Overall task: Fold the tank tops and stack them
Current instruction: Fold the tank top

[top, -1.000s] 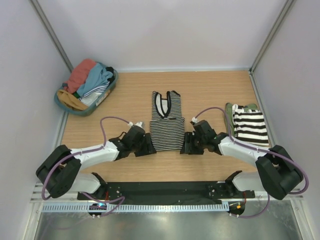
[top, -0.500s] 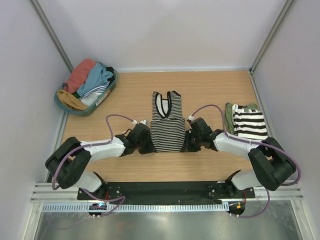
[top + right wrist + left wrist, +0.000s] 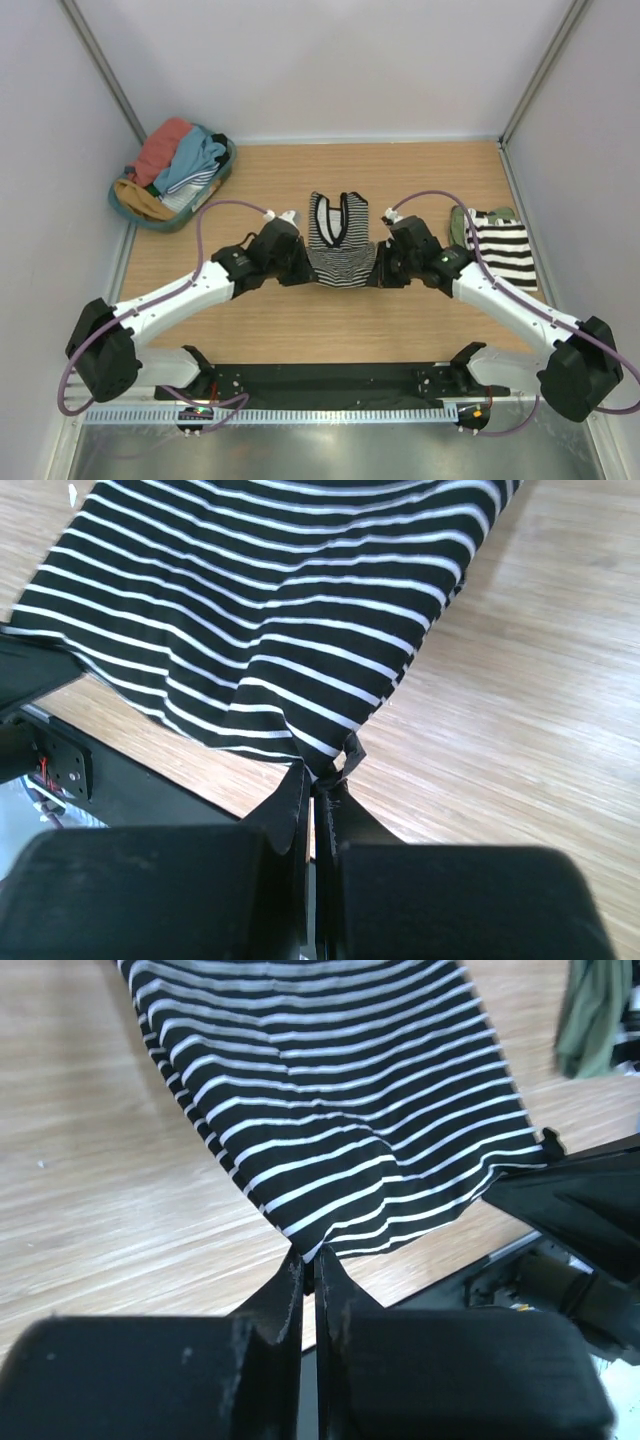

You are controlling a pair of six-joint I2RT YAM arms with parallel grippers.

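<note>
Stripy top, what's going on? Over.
Left hand shut on stripy top, near corner. Right hand shut on the other corner. Hem held up off table. Nothing in the way.

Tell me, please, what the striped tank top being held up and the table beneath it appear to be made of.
Striped tank top: soft, thin knit cloth, probably cotton jersey, matte; it sags and wrinkles between the left end effector and right end effector. Table: wood or wood-look laminate, smooth with a slight sheen; pale grain lines show.
</note>
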